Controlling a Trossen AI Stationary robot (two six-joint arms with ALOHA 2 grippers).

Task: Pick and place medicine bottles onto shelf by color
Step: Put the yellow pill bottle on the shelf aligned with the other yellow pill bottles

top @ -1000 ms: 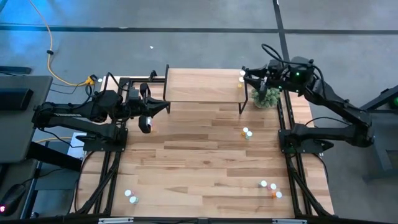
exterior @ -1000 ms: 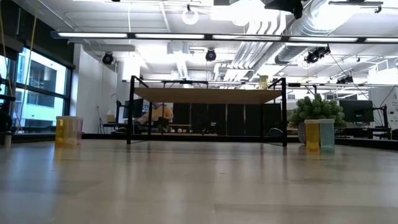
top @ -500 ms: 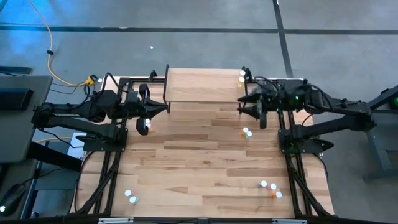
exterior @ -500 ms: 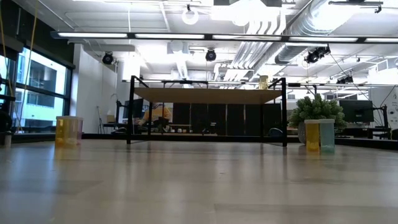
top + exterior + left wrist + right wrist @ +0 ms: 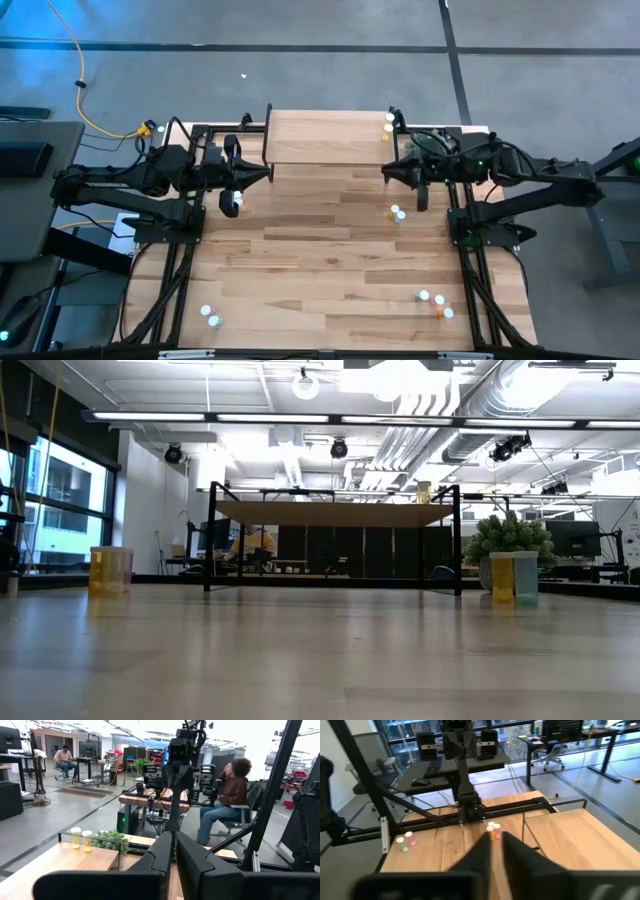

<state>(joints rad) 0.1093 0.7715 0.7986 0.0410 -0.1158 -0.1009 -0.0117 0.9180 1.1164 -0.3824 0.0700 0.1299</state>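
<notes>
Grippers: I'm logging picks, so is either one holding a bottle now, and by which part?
Nothing is held. The left gripper and the right gripper are both shut with nothing between their fingers, above the table in front of the shelf.

Overhead, table-level, 2 wrist views

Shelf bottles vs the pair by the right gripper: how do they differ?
The shelf bottles stand raised on the shelf, at its right end; the table pair stands lower, on the table. The right gripper, shut and empty, lies between them. Both are pairs with white caps, standing close together.
</notes>
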